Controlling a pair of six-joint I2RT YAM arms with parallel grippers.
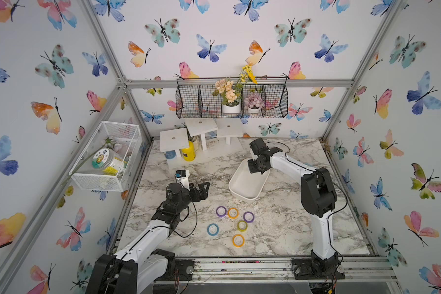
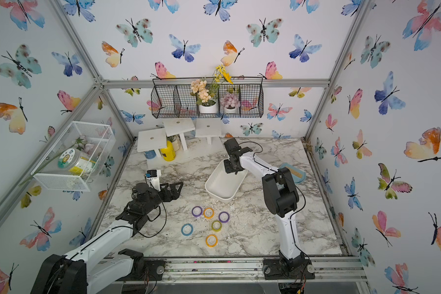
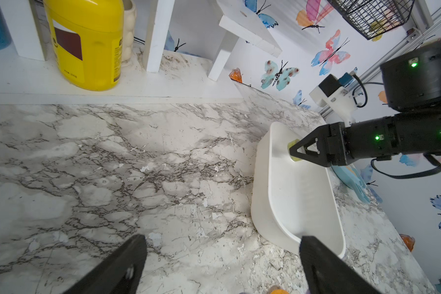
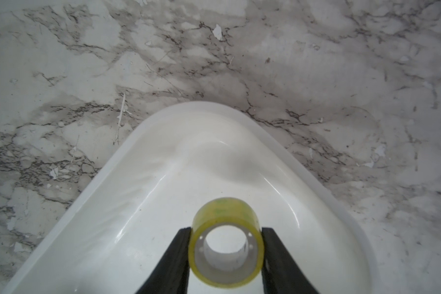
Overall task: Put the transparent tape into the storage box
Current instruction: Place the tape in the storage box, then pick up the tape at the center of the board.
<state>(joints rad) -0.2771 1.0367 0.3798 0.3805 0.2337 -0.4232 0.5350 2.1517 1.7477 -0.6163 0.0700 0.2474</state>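
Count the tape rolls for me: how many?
7. On the table: purple, orange, purple, green, blue, orange. The seventh roll sits in the right gripper over the storage box.

Robot test booth, aluminium frame [image 1: 316,83], butterfly wallpaper [image 1: 209,49]

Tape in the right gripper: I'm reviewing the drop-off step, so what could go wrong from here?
1. The right gripper pinches the tape by its curved sides, over one end of the box. Released there, it may roll or bounce towards the rim.
2. The box lies loose on the table. If the fingers go lower, they might shove or tip it.
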